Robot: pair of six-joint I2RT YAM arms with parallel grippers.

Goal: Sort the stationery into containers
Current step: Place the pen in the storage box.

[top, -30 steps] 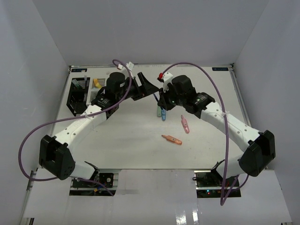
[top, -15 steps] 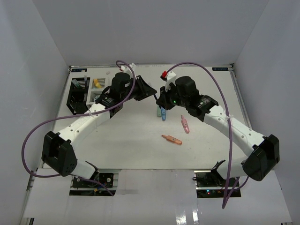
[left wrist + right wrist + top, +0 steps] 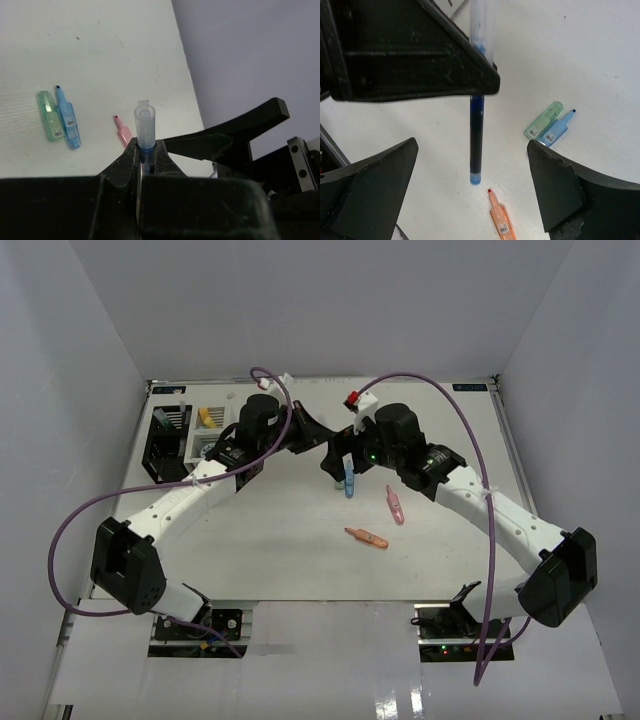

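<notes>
A thin dark-blue pen with a clear barrel hangs above the table, and my left gripper is shut on its upper part. In the top view the left gripper meets my right gripper at the table's middle back. My right gripper stands open, its fingers wide on either side of the pen and not touching it. On the table lie a green marker, a blue marker, a pink marker and an orange marker.
The black container and the white container, which holds a yellow item, stand at the back left. White walls close in the table on three sides. Purple cables loop over both arms.
My left gripper has closed on the pen. My right gripper, shut on it before, has opened and let it go. Both arms shifted slightly to the right.
</notes>
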